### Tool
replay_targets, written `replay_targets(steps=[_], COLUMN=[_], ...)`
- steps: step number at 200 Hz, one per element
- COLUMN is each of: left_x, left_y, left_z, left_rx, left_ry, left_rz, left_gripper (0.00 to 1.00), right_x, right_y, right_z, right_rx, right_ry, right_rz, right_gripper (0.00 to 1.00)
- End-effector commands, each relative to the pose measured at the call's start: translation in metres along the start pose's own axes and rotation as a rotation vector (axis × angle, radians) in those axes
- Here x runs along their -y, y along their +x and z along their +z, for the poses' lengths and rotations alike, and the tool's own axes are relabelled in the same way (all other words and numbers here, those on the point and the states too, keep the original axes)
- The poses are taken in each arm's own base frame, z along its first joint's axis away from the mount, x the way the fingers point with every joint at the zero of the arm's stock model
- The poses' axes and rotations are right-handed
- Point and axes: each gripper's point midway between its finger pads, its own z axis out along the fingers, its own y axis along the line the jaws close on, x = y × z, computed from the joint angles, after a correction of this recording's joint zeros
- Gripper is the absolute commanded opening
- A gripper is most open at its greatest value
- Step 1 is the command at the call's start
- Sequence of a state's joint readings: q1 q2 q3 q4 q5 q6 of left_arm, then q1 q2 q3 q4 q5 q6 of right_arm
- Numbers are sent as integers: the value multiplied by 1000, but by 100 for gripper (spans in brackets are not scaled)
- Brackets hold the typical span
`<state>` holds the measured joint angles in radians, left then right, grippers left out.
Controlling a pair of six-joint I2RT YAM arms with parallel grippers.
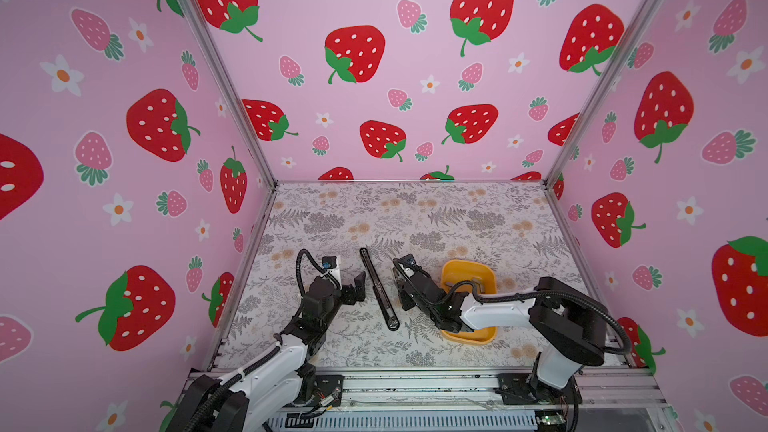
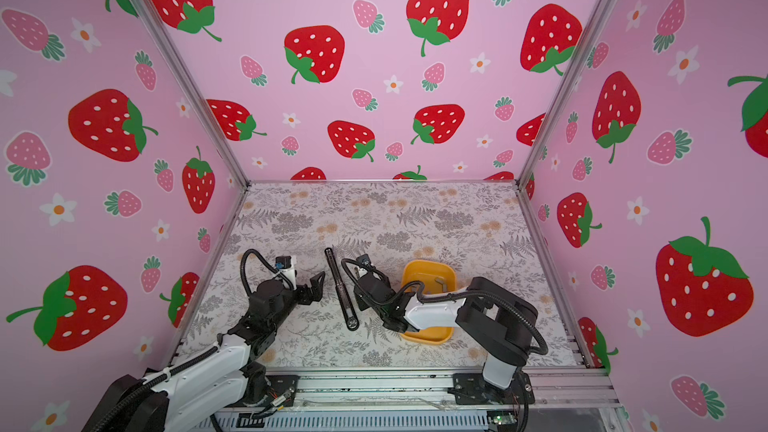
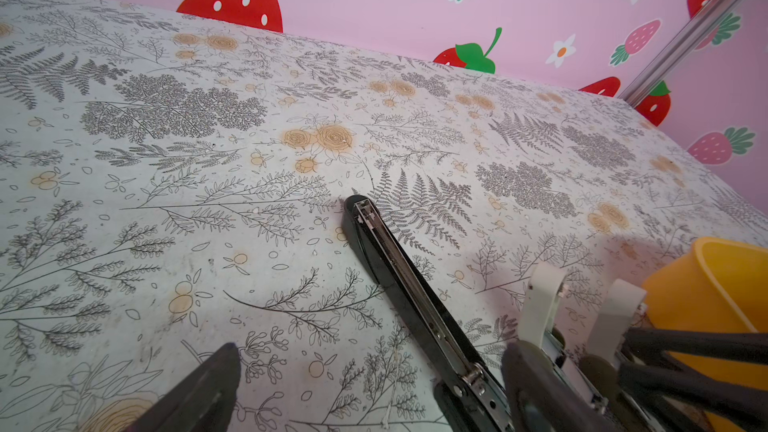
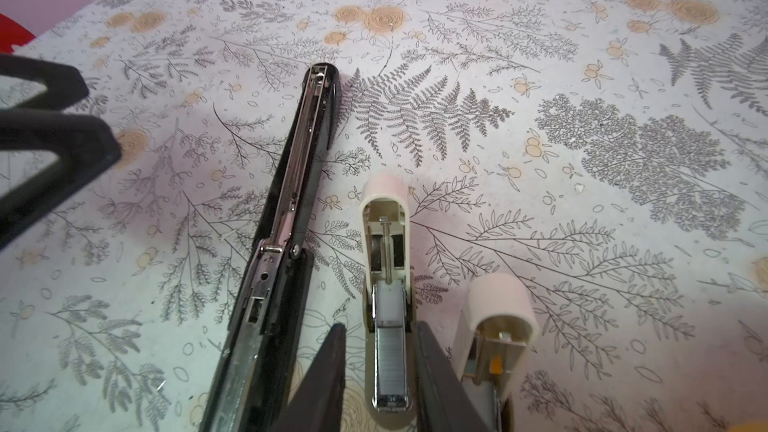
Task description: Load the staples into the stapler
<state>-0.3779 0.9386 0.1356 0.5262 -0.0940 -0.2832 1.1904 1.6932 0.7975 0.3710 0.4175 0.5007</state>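
A white stapler (image 4: 386,243) stands open with its cap raised on the floral table. A grey strip of staples (image 4: 390,361) sits in its metal channel. My right gripper (image 4: 380,326) is open and straddles that channel, one dark finger (image 4: 324,376) on each side, holding nothing. In both top views this gripper (image 1: 404,295) points down just right of a long black stapler (image 1: 378,288), which lies opened flat. My left gripper (image 3: 370,388) is wide open and empty, low over the table at the black stapler's hinge (image 3: 473,376); in a top view it (image 2: 318,284) stands left of that stapler.
A second white stapler (image 4: 494,326) with its cap raised lies right beside the first. A yellow bin (image 1: 469,263) stands behind my right arm, with small grey pieces showing inside. Pink strawberry walls close in the table on three sides.
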Motion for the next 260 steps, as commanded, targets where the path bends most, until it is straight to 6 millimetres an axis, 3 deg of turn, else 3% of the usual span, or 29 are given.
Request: replay_targets(steps=[1, 20, 34, 64, 92, 145, 260], left_x=[7, 7, 7, 7, 7, 7, 7], left_y=[-25, -25, -25, -25, -24, -24, -25], left_z=[1, 1, 1, 0, 0, 0, 1], left_rx=[65, 65, 66, 65, 63, 65, 66], left_ry=[11, 11, 12, 12, 13, 13, 10], left_rz=[7, 7, 8, 7, 8, 9, 10], left_gripper=[99, 99, 99, 99, 99, 99, 99], right_x=[9, 19, 12, 3, -1, -2, 11], right_y=[-12, -22, -27, -17, -4, 9, 40], right_z=[-19, -36, -40, -19, 5, 27, 37], right_rx=[25, 58, 78, 20, -46, -99, -172], right_ry=[36, 54, 7, 14, 27, 20, 48], right_rz=[12, 55, 65, 43, 28, 22, 48], right_gripper=[26, 24, 22, 13, 10, 8, 4])
